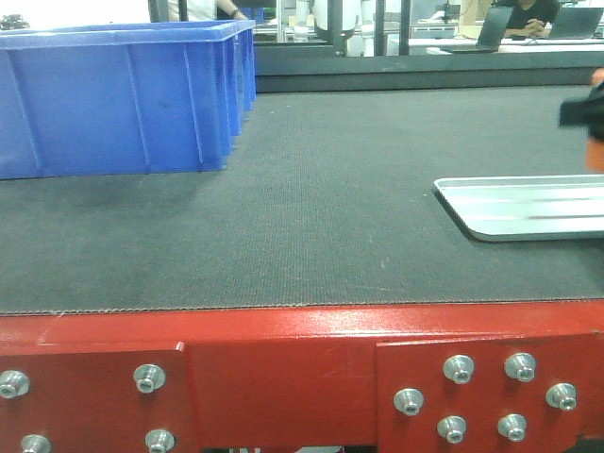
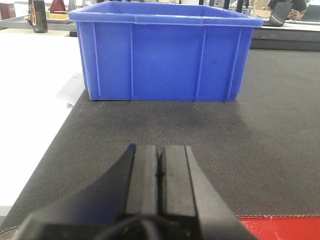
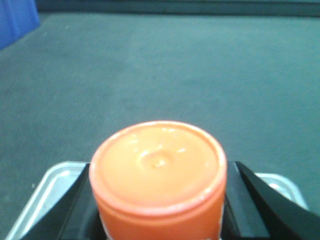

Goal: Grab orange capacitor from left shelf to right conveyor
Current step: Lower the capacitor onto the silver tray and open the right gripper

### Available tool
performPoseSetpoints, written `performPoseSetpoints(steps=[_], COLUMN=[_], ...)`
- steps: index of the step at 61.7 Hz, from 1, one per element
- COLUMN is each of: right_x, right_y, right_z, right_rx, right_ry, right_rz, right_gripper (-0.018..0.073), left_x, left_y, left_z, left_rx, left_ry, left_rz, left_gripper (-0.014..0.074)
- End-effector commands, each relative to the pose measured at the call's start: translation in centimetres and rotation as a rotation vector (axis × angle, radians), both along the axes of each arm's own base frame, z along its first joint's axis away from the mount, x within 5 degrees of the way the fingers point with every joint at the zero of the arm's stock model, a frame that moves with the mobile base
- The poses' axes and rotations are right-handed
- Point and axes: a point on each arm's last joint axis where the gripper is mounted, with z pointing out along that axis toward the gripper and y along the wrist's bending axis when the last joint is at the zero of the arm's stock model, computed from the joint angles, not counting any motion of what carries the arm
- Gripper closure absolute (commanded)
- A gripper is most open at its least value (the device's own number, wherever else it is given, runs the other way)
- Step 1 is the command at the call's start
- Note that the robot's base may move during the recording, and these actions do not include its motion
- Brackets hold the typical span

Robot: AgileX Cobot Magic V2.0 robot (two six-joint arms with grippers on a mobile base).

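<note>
The orange capacitor stands end-on to the right wrist view, with my right gripper shut on it and a black finger on each side. It hangs over the near end of a shallow silver tray. In the front view only a sliver of orange capacitor and black right gripper shows at the right edge. The right conveyor, a dark grey belt with a red bolted frame, lies below. My left gripper is shut on nothing, low over the belt. The left shelf shows at the left edge of the left wrist view.
A large blue plastic bin stands on the belt at the back left, straight ahead of the left gripper, the same blue bin in the upper middle of that wrist view. The silver tray lies on the belt at the right. Desks and people sit far behind.
</note>
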Motion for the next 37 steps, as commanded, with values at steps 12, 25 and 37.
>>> performPoseSetpoints(steps=[12,25,37], right_x=[1.7,1.9,2.0], right_y=[0.4,0.4,0.4], right_z=[-1.6,-2.9,-3.0], right_rx=[0.009,0.013,0.013], right_ry=[-0.203,-0.173,-0.167], right_rz=[0.059,0.060,0.060], right_gripper=[0.0452,0.0446,0.0120], left_x=[-0.1,-0.1,-0.1], left_y=[0.1,0.1,0.1], left_z=[1.0,1.0,1.0], left_rx=[-0.015,-0.015,-0.015], left_ry=[-0.104,-0.104,-0.104], left_rz=[0.003,0.003,0.003], left_gripper=[0.0723,0.0723,0.0723])
